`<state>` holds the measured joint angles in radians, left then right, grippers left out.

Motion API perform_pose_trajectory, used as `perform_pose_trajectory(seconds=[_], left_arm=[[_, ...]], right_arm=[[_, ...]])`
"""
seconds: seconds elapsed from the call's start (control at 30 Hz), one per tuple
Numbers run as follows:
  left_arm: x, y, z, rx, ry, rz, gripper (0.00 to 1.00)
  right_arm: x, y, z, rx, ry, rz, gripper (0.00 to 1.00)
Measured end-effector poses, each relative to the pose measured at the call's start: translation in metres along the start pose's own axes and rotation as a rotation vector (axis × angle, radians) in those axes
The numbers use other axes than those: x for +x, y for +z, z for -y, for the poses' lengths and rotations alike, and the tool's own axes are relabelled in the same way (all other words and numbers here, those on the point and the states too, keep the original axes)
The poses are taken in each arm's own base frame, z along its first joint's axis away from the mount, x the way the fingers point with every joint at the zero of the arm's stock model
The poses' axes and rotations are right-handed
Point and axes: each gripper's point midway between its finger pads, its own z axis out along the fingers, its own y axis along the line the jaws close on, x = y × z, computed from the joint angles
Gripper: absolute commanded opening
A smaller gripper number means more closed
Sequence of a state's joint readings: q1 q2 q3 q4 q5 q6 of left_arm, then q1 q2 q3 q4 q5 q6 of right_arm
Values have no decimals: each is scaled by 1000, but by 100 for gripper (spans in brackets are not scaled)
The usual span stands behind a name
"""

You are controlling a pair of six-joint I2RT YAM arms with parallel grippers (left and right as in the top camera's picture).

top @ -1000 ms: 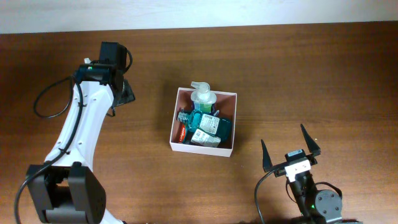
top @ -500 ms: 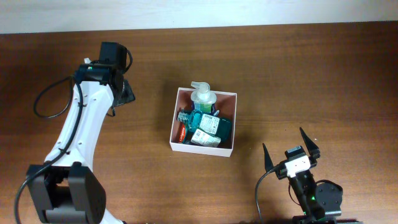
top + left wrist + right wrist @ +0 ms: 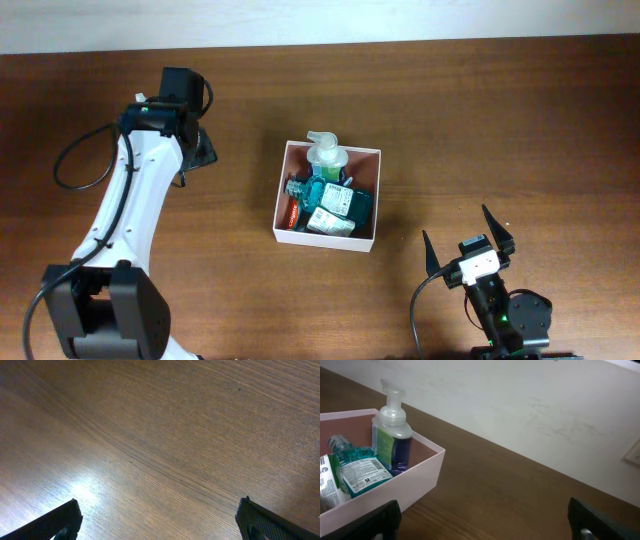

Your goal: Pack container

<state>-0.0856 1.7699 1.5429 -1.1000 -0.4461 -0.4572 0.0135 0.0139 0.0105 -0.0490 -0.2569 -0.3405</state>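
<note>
Overhead, the right jaws have drawn back and settled, wide open and empty; the container (image 3: pixel 322 240) sits mid-table, full of bottles (image 3: pixel 330 200), so packing looks done. Left wrist: the left jaws gape, empty, over bare table (image 3: pixel 160 435). Right wrist: a pump bottle (image 3: pixel 392 422) stands in the container.

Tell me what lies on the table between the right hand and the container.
Nothing lies there. The overhead view shows only bare wooden table between the open right hand and the container.
</note>
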Motion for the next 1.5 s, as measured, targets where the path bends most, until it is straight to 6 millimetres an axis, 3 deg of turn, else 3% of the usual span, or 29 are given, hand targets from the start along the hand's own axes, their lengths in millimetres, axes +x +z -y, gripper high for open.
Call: perform_pose_trajectory(seconds=[1.3,1.5], left_arm=[[0,0,0,1,0,1,99],[0,-20,5,91,-22,15,99]], right_arm=[[0,0,0,0,0,0,99],[0,0,0,0,0,0,99]])
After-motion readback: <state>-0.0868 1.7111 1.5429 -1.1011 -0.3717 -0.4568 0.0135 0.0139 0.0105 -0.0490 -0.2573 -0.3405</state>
